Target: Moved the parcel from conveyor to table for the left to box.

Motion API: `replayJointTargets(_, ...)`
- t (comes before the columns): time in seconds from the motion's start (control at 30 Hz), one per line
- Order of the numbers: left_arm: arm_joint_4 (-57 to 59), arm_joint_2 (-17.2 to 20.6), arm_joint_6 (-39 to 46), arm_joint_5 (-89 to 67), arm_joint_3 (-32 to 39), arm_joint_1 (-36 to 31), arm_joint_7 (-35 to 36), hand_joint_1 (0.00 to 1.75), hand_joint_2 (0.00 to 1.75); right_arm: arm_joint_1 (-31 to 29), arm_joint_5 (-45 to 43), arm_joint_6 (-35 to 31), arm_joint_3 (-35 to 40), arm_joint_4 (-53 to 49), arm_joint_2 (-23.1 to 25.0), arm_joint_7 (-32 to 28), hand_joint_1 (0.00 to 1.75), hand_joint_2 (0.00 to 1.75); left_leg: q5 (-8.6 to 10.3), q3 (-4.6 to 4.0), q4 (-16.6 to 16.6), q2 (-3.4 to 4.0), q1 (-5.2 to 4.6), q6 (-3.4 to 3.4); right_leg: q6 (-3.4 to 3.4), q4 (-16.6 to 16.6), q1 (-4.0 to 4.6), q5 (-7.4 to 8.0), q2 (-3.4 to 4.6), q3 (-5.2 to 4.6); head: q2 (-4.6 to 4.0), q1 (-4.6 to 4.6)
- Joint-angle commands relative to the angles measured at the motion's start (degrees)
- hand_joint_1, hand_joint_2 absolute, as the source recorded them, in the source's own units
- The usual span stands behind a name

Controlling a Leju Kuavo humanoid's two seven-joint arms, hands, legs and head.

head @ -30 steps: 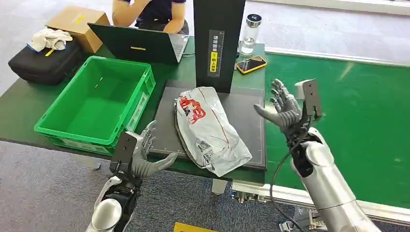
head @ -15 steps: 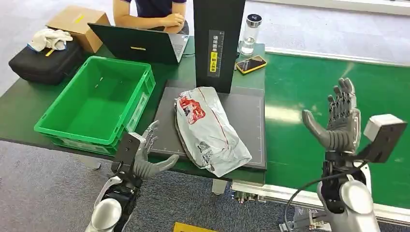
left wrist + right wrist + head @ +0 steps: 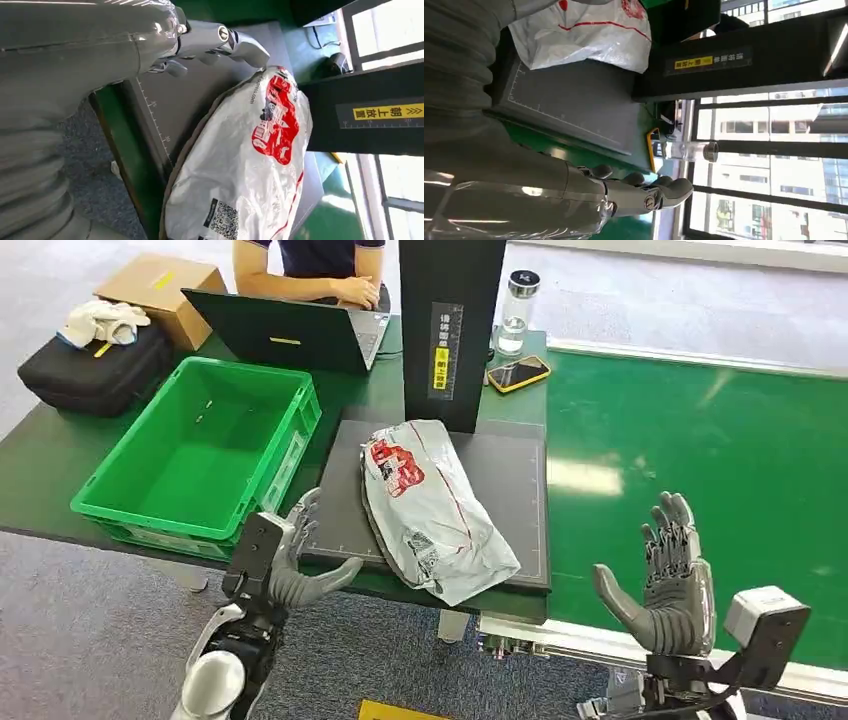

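Note:
A grey plastic parcel (image 3: 432, 505) with a red print lies on the dark mat (image 3: 515, 485) on the table, its near end hanging over the mat's front edge. The parcel (image 3: 250, 165) fills much of the left wrist view, and its edge (image 3: 584, 32) shows in the right wrist view. My left hand (image 3: 295, 560) hovers open at the table's front edge, just left of the parcel, holding nothing. My right hand (image 3: 670, 585) is open, fingers up, low over the green conveyor (image 3: 700, 455), well right of the parcel.
An empty green crate (image 3: 200, 455) stands left of the mat. A tall black post (image 3: 450, 330) rises behind the parcel. A laptop (image 3: 290, 335), a phone (image 3: 520, 372), a bottle (image 3: 518, 310), a black bag (image 3: 95, 365) and a cardboard box (image 3: 160, 290) lie further back. A person (image 3: 310, 265) sits behind the laptop.
My right hand has drawn back from beside the parcel, out over the conveyor and toward me. The left hand and the parcel have stayed in place.

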Motion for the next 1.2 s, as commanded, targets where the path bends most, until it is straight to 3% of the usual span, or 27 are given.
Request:
replayJointTargets(0.03,1.1,-1.4,-1.4,-2.1,0.5,-0.8,1.6,0.00,1.75,0.7,3.4,0.6,-3.4,-1.4,3.6,0.8,0.00,1.75,-0.01,0.09,-0.1,0.02,0.00,-0.04,-0.08,0.0,0.00,-0.01,0.04,0.06,0.00,0.00)
replayJointTargets(0.27,5.8,-2.4,-2.7,-3.3,-1.9,-2.9,1.8,0.00,1.75,2.3,3.5,-1.9,-6.1,1.0,3.9,1.5,0.00,1.75,0.04,0.16,-0.1,-0.17,0.00,-0.02,-0.06,-0.1,0.01,-0.02,-0.16,0.20,0.00,0.00)
replayJointTargets(0.33,7.2,-2.3,-3.0,-3.5,-2.9,-3.9,1.7,0.00,1.75,2.6,3.7,-3.3,-8.5,2.3,6.6,5.4,0.00,1.75,0.03,0.15,-0.1,-0.10,-0.01,-0.02,-0.06,-0.1,0.00,0.00,-0.10,0.17,0.00,0.00)
replayJointTargets(0.5,7.7,-2.3,-2.8,-3.3,-4.0,-5.0,1.7,0.00,1.75,1.1,3.7,-2.8,-12.1,8.6,8.8,8.5,0.00,1.75,0.04,0.16,-0.1,-0.07,0.02,-0.03,-0.06,-0.2,0.03,0.02,-0.07,0.18,0.00,0.00)
replayJointTargets(0.67,9.2,-2.4,-2.9,-3.9,-5.8,-6.3,1.7,0.00,1.75,-0.1,1.9,-0.8,-15.5,11.7,9.5,7.6,0.00,1.75,0.05,0.20,-0.2,-0.06,0.01,-0.02,-0.07,-0.2,0.03,0.04,-0.04,0.21,-0.02,0.00)
replayJointTargets(1.2,21.9,-4.5,-2.1,-7.6,-13.8,-13.1,0.8,0.00,1.75,-3.0,2.6,-0.3,-15.0,11.9,9.8,7.6,0.00,1.75,0.02,0.17,-0.1,0.04,-0.02,-0.03,-0.06,-0.1,-0.01,0.05,0.06,0.14,-0.02,0.00)
